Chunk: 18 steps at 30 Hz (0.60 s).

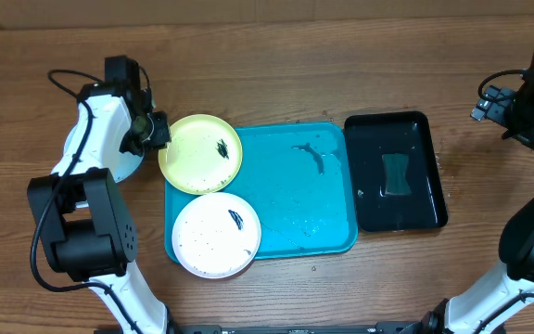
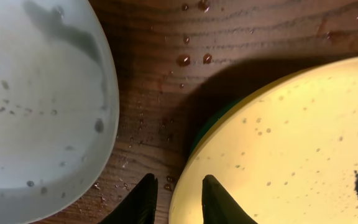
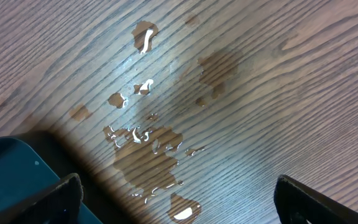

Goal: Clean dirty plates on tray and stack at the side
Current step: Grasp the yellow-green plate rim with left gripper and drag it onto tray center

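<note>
The yellow-green plate [image 1: 200,153] with a dark smear lies partly over the far left corner of the turquoise tray [image 1: 304,199]. It also shows in the left wrist view [image 2: 291,137], with a shadow under its edge. My left gripper [image 1: 156,130] [image 2: 176,182] straddles its left rim, one finger over the plate and one outside, closing on it. The white plate [image 1: 216,235] with specks sits on the tray's near left corner. The light teal plate [image 2: 39,106] lies on the table to the left, mostly hidden under my left arm from overhead. My right gripper [image 1: 494,104] [image 3: 178,186] is open and empty at the far right.
A glossy black tray [image 1: 397,139] right of the turquoise tray holds water and a green sponge [image 1: 397,174]. A dark smear [image 1: 311,153] lies on the turquoise tray. Water puddles [image 3: 148,149] lie on the wood under my right gripper, and droplets [image 2: 184,60] between the plates.
</note>
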Tool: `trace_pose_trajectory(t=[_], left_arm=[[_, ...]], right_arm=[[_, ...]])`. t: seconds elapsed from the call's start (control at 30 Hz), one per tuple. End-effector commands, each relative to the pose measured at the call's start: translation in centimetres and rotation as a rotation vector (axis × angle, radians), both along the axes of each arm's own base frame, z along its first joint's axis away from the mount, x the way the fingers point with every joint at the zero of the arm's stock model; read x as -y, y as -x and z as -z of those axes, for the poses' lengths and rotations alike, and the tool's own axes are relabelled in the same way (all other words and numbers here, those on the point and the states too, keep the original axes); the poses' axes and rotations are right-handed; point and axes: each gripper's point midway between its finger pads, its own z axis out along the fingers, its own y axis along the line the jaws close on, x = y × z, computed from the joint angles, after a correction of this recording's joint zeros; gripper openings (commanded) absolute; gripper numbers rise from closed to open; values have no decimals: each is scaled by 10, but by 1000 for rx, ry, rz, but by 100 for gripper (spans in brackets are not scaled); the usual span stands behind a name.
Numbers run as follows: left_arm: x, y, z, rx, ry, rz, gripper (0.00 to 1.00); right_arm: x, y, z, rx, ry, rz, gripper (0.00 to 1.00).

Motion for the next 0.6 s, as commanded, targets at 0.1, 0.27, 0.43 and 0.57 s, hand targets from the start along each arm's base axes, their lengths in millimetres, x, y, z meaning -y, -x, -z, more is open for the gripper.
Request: trace_pose_trajectory(t=[0.1,0.27,0.43,0.57], left_arm=[[2,5,1,-4,-8,24,26],[4,6,1,-7,0,21,24],[4,10,11,-14,1,21,23],[4,10,17,-7,0,21,20]], right_arm=[[3,-1,-6,15,11,8,100],[3,-1,-6,15,11,8,100],[3,-1,-6,15,11,8,100],[3,-1,-6,15,11,8,100]])
